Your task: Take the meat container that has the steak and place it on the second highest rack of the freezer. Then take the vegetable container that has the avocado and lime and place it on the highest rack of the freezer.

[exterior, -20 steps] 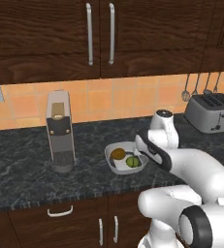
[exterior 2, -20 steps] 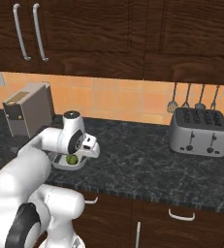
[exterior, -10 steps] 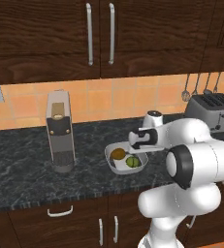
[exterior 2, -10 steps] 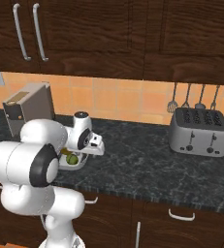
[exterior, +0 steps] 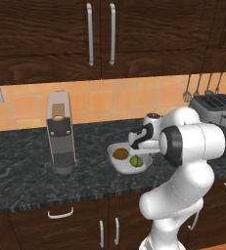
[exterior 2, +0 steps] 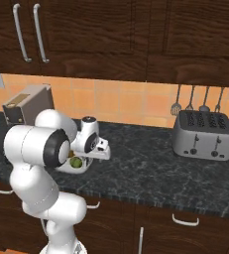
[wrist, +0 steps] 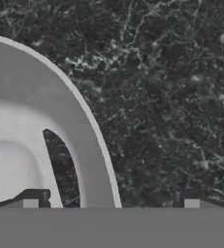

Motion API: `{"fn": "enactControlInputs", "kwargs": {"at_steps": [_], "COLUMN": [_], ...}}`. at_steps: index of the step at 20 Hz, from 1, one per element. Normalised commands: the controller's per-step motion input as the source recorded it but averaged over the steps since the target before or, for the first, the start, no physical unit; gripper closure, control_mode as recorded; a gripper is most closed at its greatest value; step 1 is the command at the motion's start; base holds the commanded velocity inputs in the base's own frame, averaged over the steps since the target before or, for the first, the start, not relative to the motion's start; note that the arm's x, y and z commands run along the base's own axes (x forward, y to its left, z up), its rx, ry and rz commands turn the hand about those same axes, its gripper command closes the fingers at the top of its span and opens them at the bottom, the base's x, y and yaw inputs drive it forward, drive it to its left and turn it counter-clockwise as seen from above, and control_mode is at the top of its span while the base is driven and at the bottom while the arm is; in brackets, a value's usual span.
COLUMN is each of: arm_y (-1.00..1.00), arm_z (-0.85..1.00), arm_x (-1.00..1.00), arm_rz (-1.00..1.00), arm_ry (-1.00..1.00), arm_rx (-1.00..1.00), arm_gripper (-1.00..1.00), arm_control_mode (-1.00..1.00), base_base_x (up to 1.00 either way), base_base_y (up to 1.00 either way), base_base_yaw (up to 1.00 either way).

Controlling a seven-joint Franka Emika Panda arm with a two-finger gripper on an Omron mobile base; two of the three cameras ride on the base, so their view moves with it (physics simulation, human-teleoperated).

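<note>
The vegetable container is a white rounded bowl (exterior: 115, 148) on the dark counter, holding the brownish avocado (exterior: 120, 154) and the green lime (exterior: 136, 160). My gripper (exterior: 145, 149) hangs open just over the bowl's right rim. In the right base view the bowl (exterior 2: 66, 167) and lime (exterior 2: 76, 161) peek out beside my arm. In the hand view the bowl's rim (wrist: 79, 121) curves up between my spread fingertips, the gripper (wrist: 111, 203) straddling it with nothing clamped. The meat container, the steak and the freezer are out of view.
A grey coffee machine (exterior: 59, 136) stands left of the bowl. A toaster (exterior 2: 203, 134) sits at the right, with utensils (exterior 2: 190, 101) hanging on the wall above it. Dark cabinets (exterior: 100, 34) hang overhead. Bare speckled counter (exterior 2: 145, 168) lies between the bowl and the toaster.
The arm has swung its elbow up and round, and the hand has shifted slightly left, closer over the bowl's rim. The jaws stayed open. The bowl has shifted slightly right.
</note>
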Motion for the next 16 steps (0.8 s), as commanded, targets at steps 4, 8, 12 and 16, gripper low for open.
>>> {"fn": "enactControlInputs", "kwargs": {"at_steps": [4,8,12,16], "arm_y": [0.0,0.0,0.0,0.0], "arm_z": [-0.12,0.0,0.0,0.0], "arm_x": [0.1,0.0,-0.12,-0.2], "arm_rz": [0.0,0.0,0.04,0.09], "arm_ry": [0.01,0.0,0.0,0.0], "arm_rx": [0.0,0.0,0.0,0.0], "arm_gripper": [-1.0,-1.0,-1.0,-1.0], "arm_control_mode": [-1.0,-1.0,-1.0,-1.0], "base_base_x": [0.0,0.0,0.0,0.0], "base_base_y": [0.0,0.0,0.0,0.0], "base_base_yaw": [0.0,0.0,0.0,0.0]}}
